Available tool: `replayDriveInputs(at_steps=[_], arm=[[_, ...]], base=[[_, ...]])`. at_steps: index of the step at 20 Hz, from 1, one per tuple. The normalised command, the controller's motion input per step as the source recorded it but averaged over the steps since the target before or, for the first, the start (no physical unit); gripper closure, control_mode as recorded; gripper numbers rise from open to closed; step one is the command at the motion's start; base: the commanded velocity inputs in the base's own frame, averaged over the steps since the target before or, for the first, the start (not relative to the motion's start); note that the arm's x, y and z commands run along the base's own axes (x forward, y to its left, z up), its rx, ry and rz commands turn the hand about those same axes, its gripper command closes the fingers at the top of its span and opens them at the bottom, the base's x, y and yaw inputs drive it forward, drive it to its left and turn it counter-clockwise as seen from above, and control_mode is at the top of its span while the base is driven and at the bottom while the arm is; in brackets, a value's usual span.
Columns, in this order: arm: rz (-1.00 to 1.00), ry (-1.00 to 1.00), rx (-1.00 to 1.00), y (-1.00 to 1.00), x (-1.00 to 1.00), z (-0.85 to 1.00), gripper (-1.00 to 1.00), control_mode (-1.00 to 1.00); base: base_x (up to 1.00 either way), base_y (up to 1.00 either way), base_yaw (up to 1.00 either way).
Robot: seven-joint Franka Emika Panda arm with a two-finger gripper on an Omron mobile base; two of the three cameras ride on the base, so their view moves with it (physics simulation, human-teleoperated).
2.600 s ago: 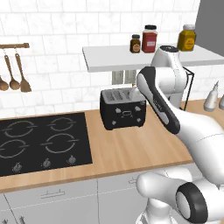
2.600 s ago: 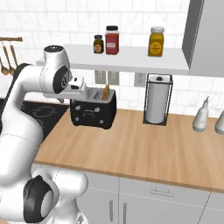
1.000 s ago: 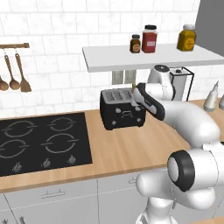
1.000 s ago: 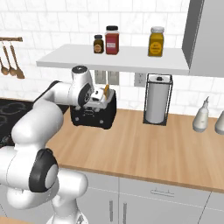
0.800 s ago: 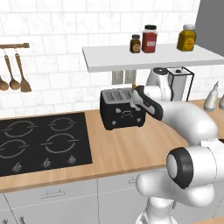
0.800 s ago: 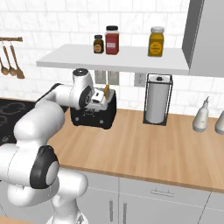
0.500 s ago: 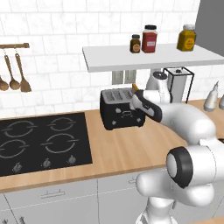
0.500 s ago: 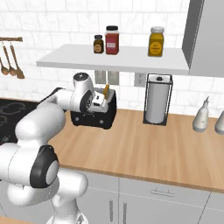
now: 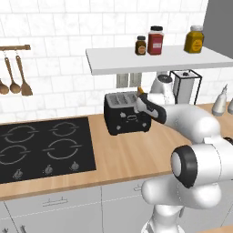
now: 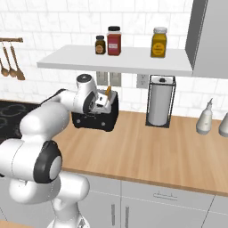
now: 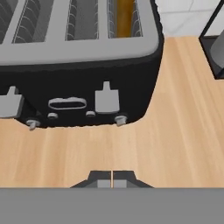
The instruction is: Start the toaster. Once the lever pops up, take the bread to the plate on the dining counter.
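the gripper is clenched, its two finger tips pressed together with nothing between them. in the hand view it hangs over the wooden counter just in front of the toaster, apart from its black front face. straight ahead of the tips sits one pale lever on the toaster front; a second lever sits further along the same face, near the edge of the view. between the two levers is an oval button, with small knobs below. the bread stands in the toaster slot at the end nearest the paper towel holder, showing a tan-brown edge. in the left base view the gripper is at the toaster's right end. in the right base view the hand hides part of the toaster and the bread pokes up above it. beyond the toaster, the hob lies to its left, and a shelf with three jars runs above it.
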Motion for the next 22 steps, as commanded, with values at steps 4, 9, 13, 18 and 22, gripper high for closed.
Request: replayDriveInputs(at_steps=[4, 9, 13, 18, 22], arm=[[0.0, 0.0, 0.0, 0.0, 0.31, -0.02, 1.0, -1.0], [0.0, 0.0, 0.0, 0.0, 0.3, -0.12, 1.0, -1.0], [0.0, 0.0, 0.0, 0.0, 0.26, -0.13, 1.0, -1.0], [0.0, 0.0, 0.0, 0.0, 0.23, -0.13, 1.0, -1.0], [0.01, 0.0, 0.0, 0.06, 0.12, -0.19, 1.0, -1.0]], base=[[0.0, 0.0, 0.0], [0.0, 0.0, 0.0], [0.0, 0.0, 0.0], [0.0, 0.0, 0.0], [0.0, 0.0, 0.0]])
